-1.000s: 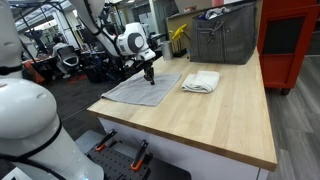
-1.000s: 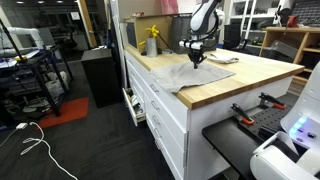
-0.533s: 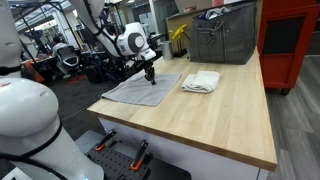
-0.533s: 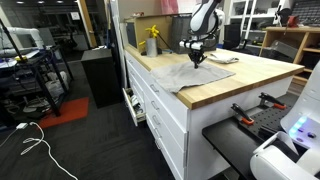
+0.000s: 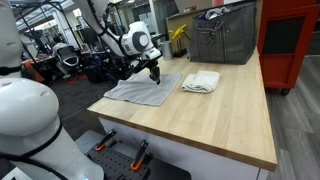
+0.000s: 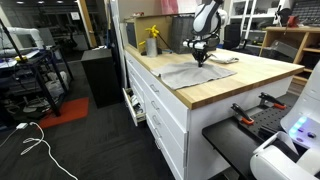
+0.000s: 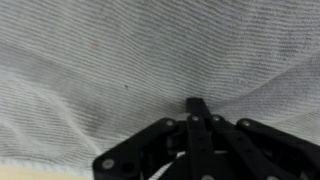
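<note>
A grey cloth (image 5: 133, 91) (image 6: 192, 76) lies spread on the wooden table (image 5: 222, 122) (image 6: 222, 86). My gripper (image 5: 154, 76) (image 6: 201, 60) points down at the cloth and is shut on a pinch of it. In the wrist view the cloth (image 7: 100, 70) fills the frame, with creases running out from the closed gripper (image 7: 197, 105). A folded white towel (image 5: 201, 82) (image 6: 222, 60) lies just beside the cloth, apart from the gripper.
A yellow flower in a grey cup (image 5: 178, 38) (image 6: 151, 42) and a grey fabric bag (image 5: 225, 35) stand at the back of the table. A red cabinet (image 5: 290, 40) stands beyond it. The table edge (image 5: 150, 128) drops off near the cloth.
The gripper has shifted a little toward the white towel, dragging the cloth with it. The cloth still lies on the table top.
</note>
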Available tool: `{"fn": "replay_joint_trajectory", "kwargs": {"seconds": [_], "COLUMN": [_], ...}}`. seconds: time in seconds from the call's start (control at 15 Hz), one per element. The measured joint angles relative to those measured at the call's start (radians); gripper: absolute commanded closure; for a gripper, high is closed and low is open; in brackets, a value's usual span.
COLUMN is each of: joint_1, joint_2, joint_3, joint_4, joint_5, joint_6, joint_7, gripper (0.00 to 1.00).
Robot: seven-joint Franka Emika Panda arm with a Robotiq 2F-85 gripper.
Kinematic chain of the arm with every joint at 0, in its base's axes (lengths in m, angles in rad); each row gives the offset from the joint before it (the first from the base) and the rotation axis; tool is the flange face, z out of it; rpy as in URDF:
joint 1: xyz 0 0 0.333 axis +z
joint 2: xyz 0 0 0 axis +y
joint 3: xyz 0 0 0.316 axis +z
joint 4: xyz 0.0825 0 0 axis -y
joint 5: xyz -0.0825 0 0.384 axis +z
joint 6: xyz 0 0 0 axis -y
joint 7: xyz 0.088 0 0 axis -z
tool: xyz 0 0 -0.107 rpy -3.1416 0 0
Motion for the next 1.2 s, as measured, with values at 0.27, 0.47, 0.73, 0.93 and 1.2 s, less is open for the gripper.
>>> {"fn": "replay_joint_trajectory", "kwargs": {"seconds": [0.27,0.47,0.73,0.93,1.2], "joint_1": [0.0,-0.01,-0.027,-0.061,-0.058], "joint_2": [0.001,0.001,0.001,-0.004,-0.023], "joint_3": [-0.005,0.004,0.054,0.162,0.291], "joint_4": [0.002,0.002,0.004,0.0,-0.041], "joint_5": [0.001,0.018,0.115,0.331,0.59], "joint_6": [0.0,0.0,0.0,0.001,0.0], "joint_7": [0.0,-0.028,-0.123,-0.305,-0.513], "gripper": [1.0,1.0,0.66,0.44,0.14]}}
